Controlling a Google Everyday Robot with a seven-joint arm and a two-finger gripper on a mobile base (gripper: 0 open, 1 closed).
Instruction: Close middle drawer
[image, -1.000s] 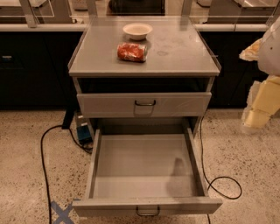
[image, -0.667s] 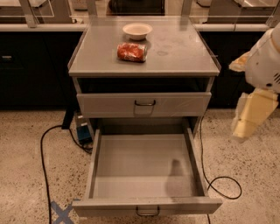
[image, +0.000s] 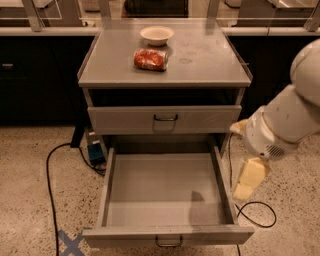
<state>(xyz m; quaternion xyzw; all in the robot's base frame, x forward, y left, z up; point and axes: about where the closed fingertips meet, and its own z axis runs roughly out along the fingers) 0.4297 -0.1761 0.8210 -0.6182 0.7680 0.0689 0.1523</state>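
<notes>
The middle drawer (image: 167, 190) is a wide grey shallow tray, pulled far out of the grey cabinet (image: 165, 60). It is empty inside. Its low front panel (image: 168, 236) has a small dark wire handle (image: 168, 243) at centre, near the bottom edge of the view. My gripper (image: 250, 178) hangs from the white arm (image: 287, 122) at the right. It sits just outside the drawer's right side wall, about halfway along it, apart from the handle.
A taller-fronted drawer (image: 165, 120) above is nearly shut. A white bowl (image: 157, 35) and a red can (image: 150, 59) lie on the cabinet top. Black cables (image: 50, 180) and a blue device (image: 96, 151) lie on the floor at left, a cable loop (image: 260, 212) at right. Blue tape cross (image: 70, 242).
The arm has swung left and down from the right edge of the view, bringing the gripper close beside the open drawer's right wall. The drawer has not moved.
</notes>
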